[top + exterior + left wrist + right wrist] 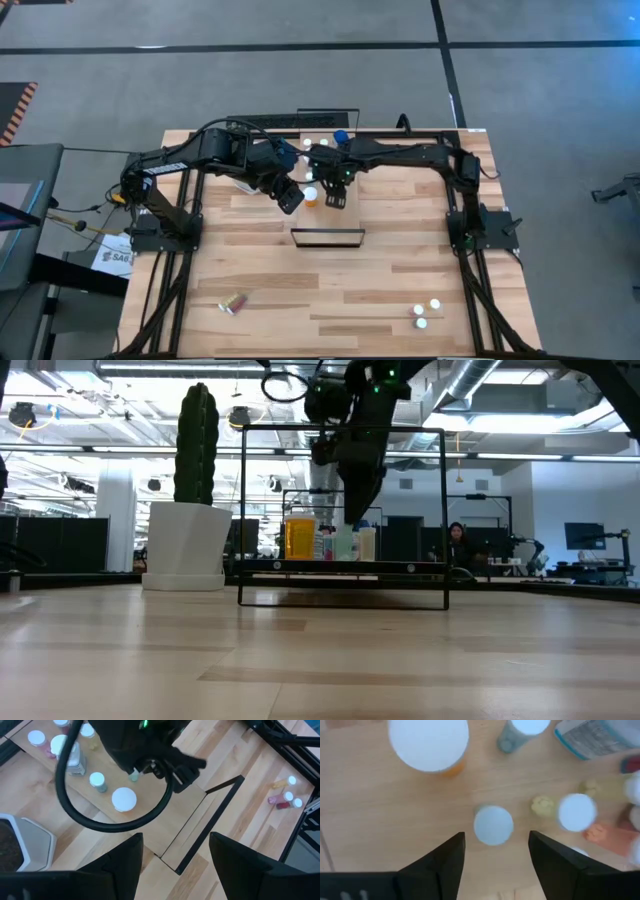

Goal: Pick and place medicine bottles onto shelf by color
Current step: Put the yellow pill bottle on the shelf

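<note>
Wooden shelf (pixel 420 140) boards at the far edge of the tabletop (pixel 330 290) already carry a cluster of medicine bottles, and that is where we are working. Our right claw (pixel 495 851) hangs straight above a small white-capped bottle (pixel 493 824) with a greenish body, its two fingers spread apart on either side of the cap and touching nothing. That bottle stands upright on the shelf, near a larger orange bottle (pixel 429 742) with a wide white cap, and another green one (pixel 522 732) stands beyond it. From the low view the orange bottle (pixel 299 537) and its neighbours stand in a row behind a thin black frame (pixel 343 515).

Our left claw (pixel 172 851) hovers just beside the right arm, fingers also wide apart and empty, looking down on the same shelf.

Elsewhere, a bottle lies on its side (pixel 234 302) near the front left of the tabletop, and three white-capped bottles (pixel 428 312) stand near the front right. A potted cactus (pixel 192 500) stands at the back left.

We judge the right arm is at a release or a pick on the shelf; which, we cannot tell. If the green bottle is placed, the next move calls for a straight lift clear of its cap, then a reach to the loose bottles at the front.
</note>
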You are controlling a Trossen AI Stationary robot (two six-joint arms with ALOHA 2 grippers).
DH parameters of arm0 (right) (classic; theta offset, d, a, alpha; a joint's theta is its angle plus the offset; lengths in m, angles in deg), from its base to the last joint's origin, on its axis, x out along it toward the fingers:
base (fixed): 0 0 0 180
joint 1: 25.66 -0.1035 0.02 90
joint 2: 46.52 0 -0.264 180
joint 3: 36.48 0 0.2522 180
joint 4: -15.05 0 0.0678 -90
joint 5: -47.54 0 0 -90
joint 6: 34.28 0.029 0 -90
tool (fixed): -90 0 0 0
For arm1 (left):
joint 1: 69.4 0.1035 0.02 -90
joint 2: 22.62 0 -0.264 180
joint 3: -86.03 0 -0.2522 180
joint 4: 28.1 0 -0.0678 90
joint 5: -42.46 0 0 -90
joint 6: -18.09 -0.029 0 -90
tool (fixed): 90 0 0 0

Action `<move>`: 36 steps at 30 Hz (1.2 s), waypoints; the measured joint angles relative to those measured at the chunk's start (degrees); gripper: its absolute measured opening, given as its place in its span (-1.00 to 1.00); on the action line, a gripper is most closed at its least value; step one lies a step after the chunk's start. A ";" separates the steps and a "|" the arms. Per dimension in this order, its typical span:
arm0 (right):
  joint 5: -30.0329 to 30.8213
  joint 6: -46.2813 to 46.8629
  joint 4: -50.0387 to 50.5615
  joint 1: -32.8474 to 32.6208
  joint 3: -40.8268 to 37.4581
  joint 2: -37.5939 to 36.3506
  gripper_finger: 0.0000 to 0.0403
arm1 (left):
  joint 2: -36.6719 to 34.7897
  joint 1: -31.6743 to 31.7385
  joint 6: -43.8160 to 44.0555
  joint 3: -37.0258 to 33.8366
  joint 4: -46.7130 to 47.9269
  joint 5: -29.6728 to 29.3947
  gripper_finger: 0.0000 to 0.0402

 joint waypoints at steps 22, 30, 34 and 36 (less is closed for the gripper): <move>-3.30 12.95 14.69 -5.65 -15.20 -11.88 0.13 | 0.00 0.00 0.83 0.00 -1.19 -0.05 0.07; -3.21 28.21 9.65 -9.85 -36.90 -33.18 0.13 | 0.02 0.00 0.79 -0.02 -6.51 -0.73 0.07; -6.12 35.90 11.44 -15.60 -47.07 -42.36 0.13 | 0.02 0.00 2.09 -0.02 -6.97 -1.03 0.07; -9.95 40.07 11.12 -19.13 -50.74 -46.30 0.13 | 0.02 -0.17 2.48 -0.04 -6.97 -1.10 0.07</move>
